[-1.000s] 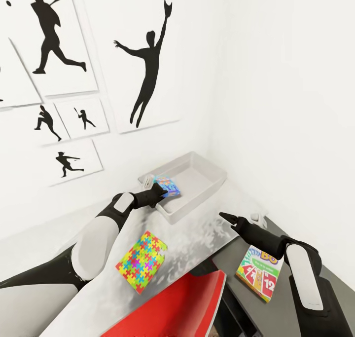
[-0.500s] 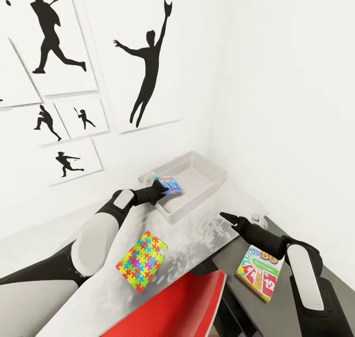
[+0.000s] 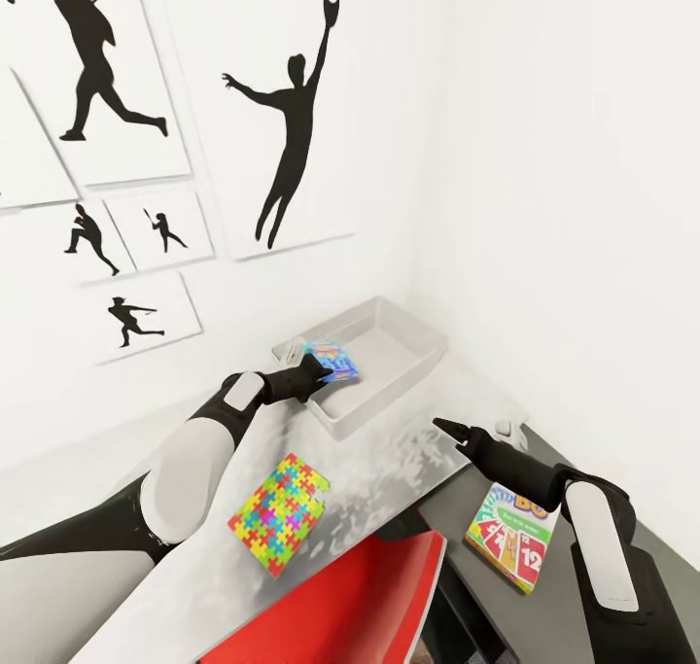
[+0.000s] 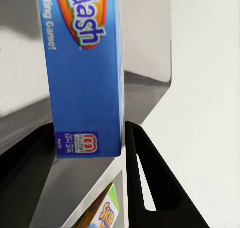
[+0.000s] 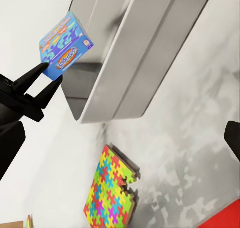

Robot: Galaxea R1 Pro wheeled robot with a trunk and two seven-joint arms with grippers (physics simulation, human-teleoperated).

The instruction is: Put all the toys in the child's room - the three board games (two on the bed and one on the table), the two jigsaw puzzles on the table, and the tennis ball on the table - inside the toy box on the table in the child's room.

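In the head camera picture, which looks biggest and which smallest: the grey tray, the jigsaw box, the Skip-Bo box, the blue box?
1. Grey tray.
2. Jigsaw box and Skip-Bo box: similar, too close to rank.
3. Blue box, held by the left gripper, farther from the camera.

The left gripper (image 3: 317, 366), clamped on the small blue board game (image 3: 333, 363), has lifted it slightly higher over the near-left corner of the toy box (image 3: 408, 367).
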